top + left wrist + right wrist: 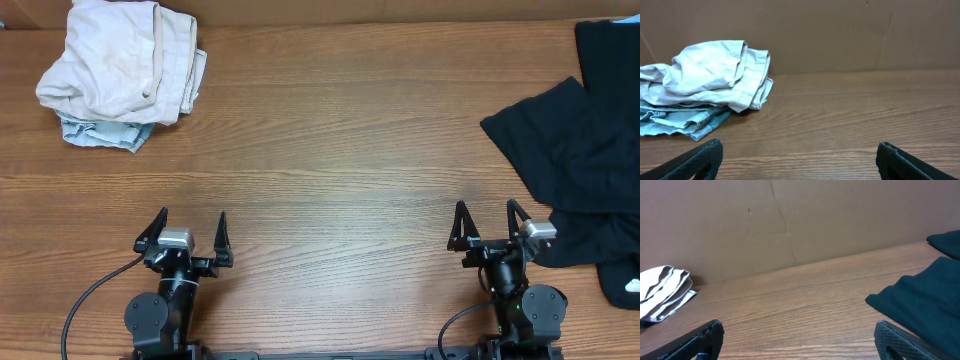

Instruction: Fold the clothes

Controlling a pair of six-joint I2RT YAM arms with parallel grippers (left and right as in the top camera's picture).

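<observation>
wood-grain table (340, 150), brown wall (840, 35) behind, black clothes (585, 150) at right

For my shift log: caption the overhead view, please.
Left gripper and right gripper open; black clothes right, beige pile far left.

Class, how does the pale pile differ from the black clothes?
The pale pile is cream over light blue; the black clothes are black. The pale pile sits bundled compactly at the far left; the black clothes sprawl loosely on the right, running out of view. Both are soft fabric lying on the wooden table.
</observation>
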